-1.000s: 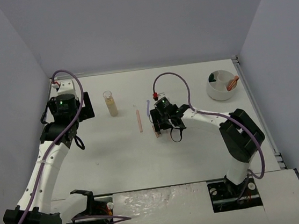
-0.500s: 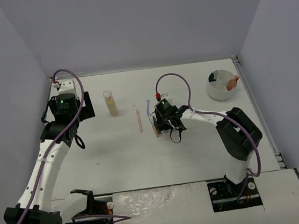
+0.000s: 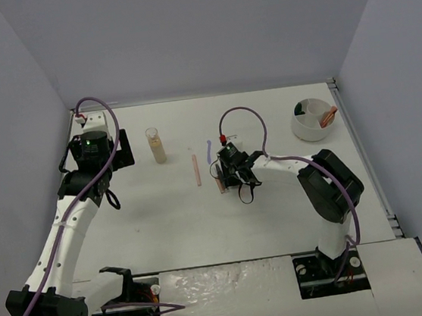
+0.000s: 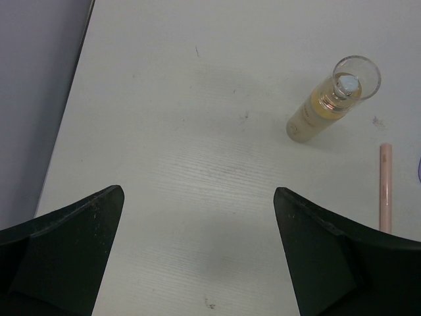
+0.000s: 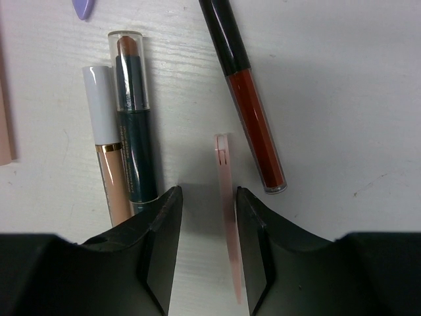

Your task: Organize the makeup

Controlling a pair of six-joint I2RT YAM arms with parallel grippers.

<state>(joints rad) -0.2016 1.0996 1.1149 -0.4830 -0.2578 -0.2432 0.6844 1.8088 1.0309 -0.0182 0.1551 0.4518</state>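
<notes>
My right gripper is open and low over a cluster of makeup sticks. A thin pale pink stick lies between its jaws, close to the right finger. Beside it lie a red stick with a black cap, a dark green stick with a clear cap and a beige stick with a white cap. A lilac tip shows at the top. A long pink stick and the beige-liquid bottle lie further left. My left gripper is open and empty above bare table.
The white divided bowl stands at the back right with an orange-brown item in it. The bottle also shows in the top view. Walls close in the table on the left, back and right.
My right gripper has come down a little and settled over the cluster of sticks. The left arm has not moved.
</notes>
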